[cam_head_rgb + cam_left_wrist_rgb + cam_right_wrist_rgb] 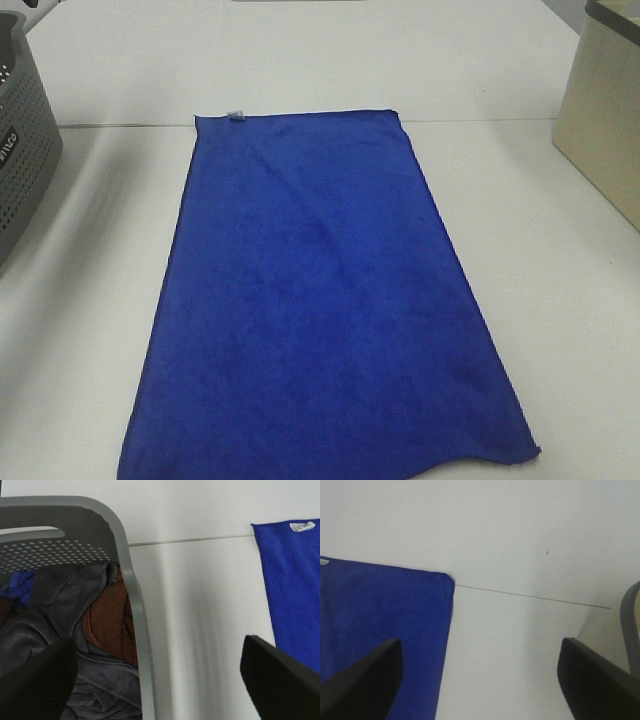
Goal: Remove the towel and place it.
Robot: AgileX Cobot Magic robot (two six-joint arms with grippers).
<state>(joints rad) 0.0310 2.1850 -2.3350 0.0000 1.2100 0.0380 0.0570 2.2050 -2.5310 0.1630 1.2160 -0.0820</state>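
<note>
The royal-blue towel lies spread flat on the white table, long side running from the far seam to the near edge, with a small white tag at its far left corner. Neither arm shows in the exterior high view. In the left wrist view the towel's tagged corner lies off to one side, and my left gripper stands open over the basket rim and bare table, holding nothing. My right gripper is open above bare table, one finger over the towel's far right corner.
A grey perforated basket stands at the left edge; its rim encloses grey, brown and blue cloths. A beige bin stands at the right edge. A thin seam crosses the table at the towel's far end.
</note>
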